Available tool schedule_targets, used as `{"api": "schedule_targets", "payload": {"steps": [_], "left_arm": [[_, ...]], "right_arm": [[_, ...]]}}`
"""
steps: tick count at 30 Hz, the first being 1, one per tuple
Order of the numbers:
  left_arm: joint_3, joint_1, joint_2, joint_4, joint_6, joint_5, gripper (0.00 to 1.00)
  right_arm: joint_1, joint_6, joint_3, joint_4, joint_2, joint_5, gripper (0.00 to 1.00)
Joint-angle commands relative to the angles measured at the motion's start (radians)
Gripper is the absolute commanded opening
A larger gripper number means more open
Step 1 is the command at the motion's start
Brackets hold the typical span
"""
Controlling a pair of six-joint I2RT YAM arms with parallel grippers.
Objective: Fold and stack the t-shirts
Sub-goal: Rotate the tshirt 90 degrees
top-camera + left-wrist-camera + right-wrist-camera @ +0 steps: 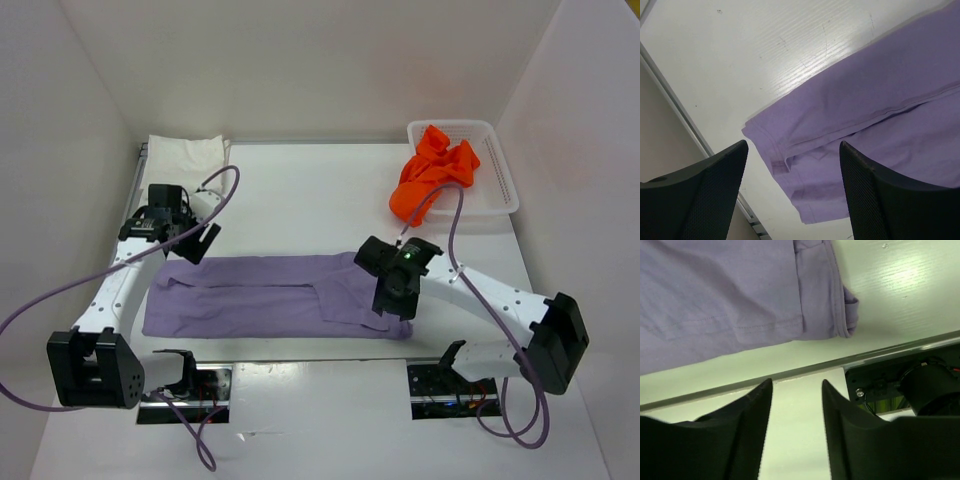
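A lavender t-shirt (270,297) lies flat across the middle of the table, folded into a long band. My left gripper (197,243) hovers open over its left end; in the left wrist view the shirt's hemmed corner (805,165) shows between the spread fingers (715,190). My right gripper (393,305) hangs over the shirt's right end, near the table's front edge. It is open with nothing between its fingers (745,425), and the lavender cloth (715,295) lies beyond them. A folded white t-shirt (185,152) rests at the back left. The orange t-shirt (432,175) is crumpled, spilling over the basket's rim.
The white mesh basket (500,190) stands at the back right against the wall. White walls close in the table on three sides. A metal rail (880,355) runs along the front edge, with the arms' base plates (445,385) below it. Purple cables loop off both arms.
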Motion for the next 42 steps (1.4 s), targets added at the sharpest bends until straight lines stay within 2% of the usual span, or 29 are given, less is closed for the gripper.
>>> {"api": "schedule_targets", "payload": {"steps": [1, 2, 5, 6, 8, 12, 17, 26, 28, 30, 31, 32, 33, 34, 36, 37, 40, 42], "left_arm": [[-0.003, -0.002, -0.007, 0.036, -0.023, -0.018, 0.81], [-0.003, -0.002, -0.007, 0.049, -0.032, -0.069, 0.81], [-0.012, -0.002, 0.008, 0.118, -0.032, -0.191, 0.9], [-0.024, 0.01, 0.042, 0.143, -0.032, -0.192, 0.92], [-0.011, 0.064, 0.121, 0.154, -0.021, -0.183, 0.93], [0.075, 0.188, 0.249, 0.178, -0.033, -0.085, 1.0], [0.072, 0.221, 0.346, 0.252, -0.033, -0.082, 1.0], [0.075, 0.3, 0.494, 0.3, -0.004, -0.059, 1.0], [0.051, 0.31, 0.494, 0.3, 0.006, -0.058, 0.98], [0.028, 0.31, 0.485, 0.29, 0.034, -0.058, 0.85], [0.017, 0.32, 0.475, 0.29, 0.043, -0.058, 0.81], [-0.004, 0.32, 0.475, 0.28, 0.052, -0.058, 0.77], [-0.014, 0.331, 0.465, 0.28, 0.065, -0.058, 0.68], [-0.014, 0.331, 0.465, 0.271, 0.065, -0.058, 0.65], [-0.026, 0.356, 0.456, 0.261, 0.076, -0.058, 0.6], [-0.037, 0.365, 0.456, 0.261, 0.076, -0.068, 0.58], [-0.037, 0.411, 0.456, 0.237, 0.086, -0.068, 0.53], [-0.047, 0.434, 0.438, 0.226, 0.086, -0.068, 0.53]], "right_arm": [[-0.037, 0.021, 0.037, 0.047, 0.033, 0.036, 0.51], [-0.037, 0.032, 0.048, 0.068, 0.045, 0.066, 0.63], [-0.1, 0.07, -0.028, 0.203, 0.047, 0.05, 0.72], [-0.122, 0.086, -0.059, 0.238, 0.033, 0.038, 0.76], [-0.177, 0.118, -0.133, 0.313, -0.028, 0.011, 0.78], [-0.189, 0.15, -0.191, 0.323, -0.088, -0.012, 0.83], [-0.199, 0.141, -0.325, 0.43, 0.002, -0.11, 0.86], [-0.199, 0.061, -0.345, 0.525, 0.204, -0.173, 0.86], [-0.199, 0.038, -0.332, 0.526, 0.232, -0.173, 0.81], [-0.199, 0.006, -0.305, 0.545, 0.263, -0.185, 0.73], [-0.199, -0.006, -0.296, 0.546, 0.275, -0.185, 0.6], [-0.199, -0.019, -0.267, 0.558, 0.29, -0.185, 0.54], [-0.199, -0.032, -0.248, 0.558, 0.33, -0.185, 0.48], [-0.199, -0.064, -0.228, 0.558, 0.355, -0.185, 0.35], [-0.199, -0.098, -0.153, 0.558, 0.436, -0.174, 0.24], [-0.199, -0.136, -0.124, 0.558, 0.465, -0.147, 0.14], [-0.208, -0.216, 0.046, 0.547, 0.585, -0.101, 0.04], [-0.221, -0.259, 0.129, 0.535, 0.643, -0.075, 0.04]]}}
